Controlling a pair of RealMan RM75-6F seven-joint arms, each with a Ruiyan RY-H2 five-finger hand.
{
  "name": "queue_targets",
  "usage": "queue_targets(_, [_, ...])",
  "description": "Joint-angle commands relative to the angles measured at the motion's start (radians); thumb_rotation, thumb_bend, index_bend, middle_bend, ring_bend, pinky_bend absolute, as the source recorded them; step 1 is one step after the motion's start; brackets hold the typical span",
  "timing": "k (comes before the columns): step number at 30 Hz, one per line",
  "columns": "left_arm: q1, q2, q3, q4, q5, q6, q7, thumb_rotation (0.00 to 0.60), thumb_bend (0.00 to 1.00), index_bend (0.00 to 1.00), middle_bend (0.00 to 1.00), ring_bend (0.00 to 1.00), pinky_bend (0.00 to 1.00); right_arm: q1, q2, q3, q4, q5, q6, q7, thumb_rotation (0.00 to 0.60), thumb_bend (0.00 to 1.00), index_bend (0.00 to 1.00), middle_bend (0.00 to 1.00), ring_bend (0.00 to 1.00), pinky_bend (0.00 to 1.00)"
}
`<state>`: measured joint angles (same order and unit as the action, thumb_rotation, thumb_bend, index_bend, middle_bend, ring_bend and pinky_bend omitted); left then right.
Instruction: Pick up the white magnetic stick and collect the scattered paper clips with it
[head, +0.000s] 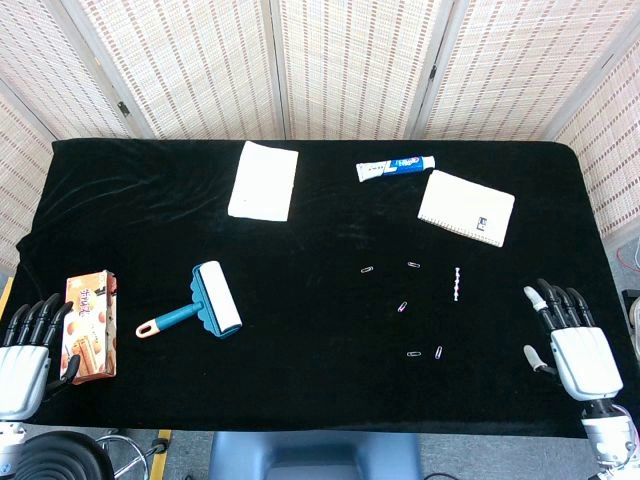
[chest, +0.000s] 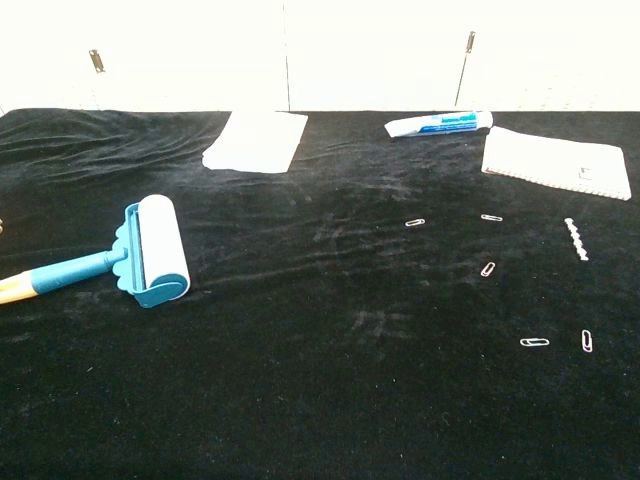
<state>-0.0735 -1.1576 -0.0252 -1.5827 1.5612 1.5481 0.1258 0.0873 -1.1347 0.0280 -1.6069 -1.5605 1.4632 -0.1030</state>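
The white magnetic stick lies on the black cloth right of centre, pointing away from me. Several paper clips lie scattered to its left and nearer me, among them one, one and one. My right hand rests at the table's right front corner with fingers spread, holding nothing, well right of the stick. At the left front corner my left hand lies empty, fingers apart. Neither hand shows in the chest view.
A teal lint roller lies left of centre. A snack box sits beside my left hand. At the back lie a white cloth, a toothpaste tube and a white notebook.
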Motion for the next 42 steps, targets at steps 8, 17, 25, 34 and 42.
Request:
queue_targets(8, [0.003,0.005,-0.001,-0.003,0.005,0.009,-0.011,0.600,0.45,0.00,0.00,0.00,0.00,0.018,0.004,-0.014,0.004,-0.012,-0.037,0.003,0.600,0.34,0.00,0.00,0.00,0.00])
queue_targets(17, [0.001,0.007,-0.007,-0.001,-0.012,-0.004,-0.017,0.600,0.45,0.00,0.00,0.00,0.00,0.100,0.077,-0.020,0.020,-0.086,-0.123,-0.019,0.600,0.34,0.10,0.00,0.00,0.00])
queue_targets(25, [0.001,0.001,-0.015,-0.004,-0.031,-0.008,0.002,0.600,0.45,0.00,0.00,0.00,0.00,0.207,0.106,-0.029,0.100,-0.131,-0.264,-0.026,0.600,0.34,0.30,0.00,0.00,0.00])
queue_targets(34, [-0.010,-0.001,-0.022,-0.007,-0.053,-0.033,0.017,0.600,0.46,0.02,0.00,0.00,0.00,0.299,0.007,-0.024,0.272,-0.130,-0.375,-0.014,0.600,0.34,0.34,0.00,0.00,0.00])
queue_targets(42, [-0.016,0.002,-0.032,-0.005,-0.089,-0.056,0.016,0.600,0.49,0.02,0.00,0.00,0.00,0.352,-0.145,-0.005,0.468,-0.129,-0.383,-0.106,0.600,0.34,0.37,0.00,0.00,0.00])
